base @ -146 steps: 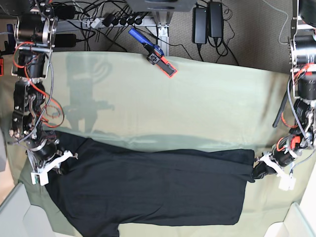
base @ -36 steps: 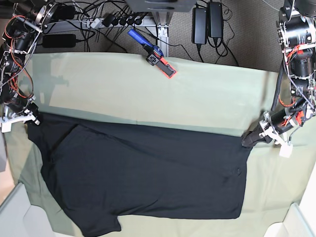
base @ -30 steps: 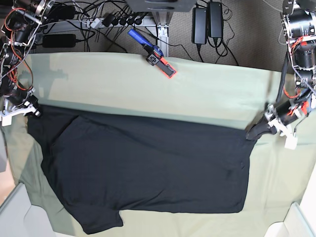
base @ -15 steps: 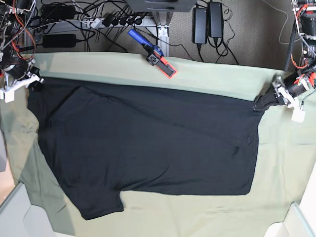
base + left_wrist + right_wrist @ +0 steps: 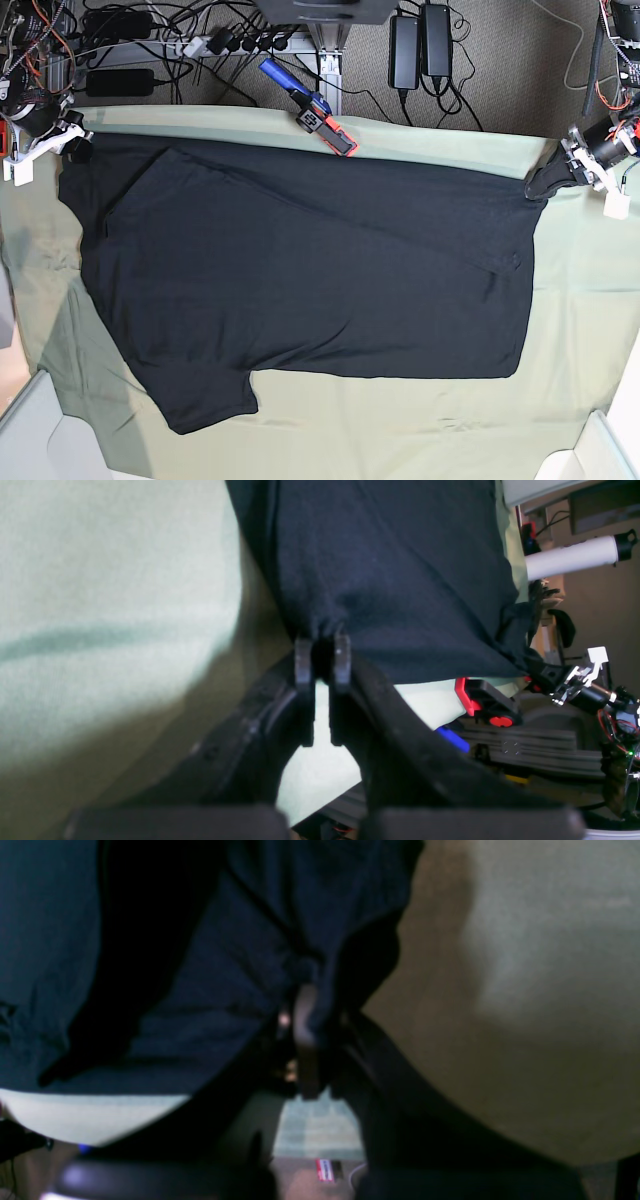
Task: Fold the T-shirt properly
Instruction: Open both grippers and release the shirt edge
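Across the table's pale green cloth (image 5: 420,440), the T-shirt (image 5: 300,290) lies spread nearly flat. At its far corners, the right gripper (image 5: 72,148) and left gripper (image 5: 545,182) are each clamped on fabric. Spreading is under way; next, lower the far edge and release.

One black T-shirt (image 5: 300,270); one pale green cloth (image 5: 580,330); two grippers, left (image 5: 545,183) and right (image 5: 72,150); one red-and-blue clamp (image 5: 310,107); two black power adapters (image 5: 420,48).
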`<state>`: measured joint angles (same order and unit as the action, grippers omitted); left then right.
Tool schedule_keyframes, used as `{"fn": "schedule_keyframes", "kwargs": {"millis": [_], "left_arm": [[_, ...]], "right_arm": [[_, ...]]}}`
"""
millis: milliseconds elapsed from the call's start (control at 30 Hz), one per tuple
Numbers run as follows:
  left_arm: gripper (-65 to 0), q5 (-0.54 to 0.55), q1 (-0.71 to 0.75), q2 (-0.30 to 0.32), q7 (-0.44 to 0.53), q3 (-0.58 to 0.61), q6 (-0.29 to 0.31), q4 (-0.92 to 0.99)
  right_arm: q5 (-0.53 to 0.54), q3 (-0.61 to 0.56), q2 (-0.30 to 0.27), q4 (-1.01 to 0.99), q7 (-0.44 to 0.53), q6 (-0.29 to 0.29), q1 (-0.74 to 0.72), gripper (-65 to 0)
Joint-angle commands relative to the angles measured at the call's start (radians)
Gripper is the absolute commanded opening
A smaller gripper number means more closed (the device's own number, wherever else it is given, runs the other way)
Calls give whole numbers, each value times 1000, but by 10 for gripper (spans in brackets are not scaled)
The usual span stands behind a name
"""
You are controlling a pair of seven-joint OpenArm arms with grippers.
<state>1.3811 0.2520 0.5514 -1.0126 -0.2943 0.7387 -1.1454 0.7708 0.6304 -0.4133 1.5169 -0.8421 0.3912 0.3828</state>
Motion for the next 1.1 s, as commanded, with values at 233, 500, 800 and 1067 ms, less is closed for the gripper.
{"fn": "schedule_keyframes", "kwargs": {"millis": [233, 500, 800, 1067], "left_arm": [[-347, -46, 23, 11, -47, -2, -41, 7], [-347, -46, 23, 14, -57, -167, -41, -134], [-347, -69, 13, 59, -29, -206, -41, -317], [-347, -97, -11, 59, -19, -203, -41, -364]], "right_arm": [[-51, 11, -24, 9, 23, 54, 8, -340], [-59, 51, -24, 14, 24, 54, 6, -215], [-57, 176, -47, 141, 35, 54, -9, -215], [-64, 142, -120, 66, 38, 54, -267, -215]]}}
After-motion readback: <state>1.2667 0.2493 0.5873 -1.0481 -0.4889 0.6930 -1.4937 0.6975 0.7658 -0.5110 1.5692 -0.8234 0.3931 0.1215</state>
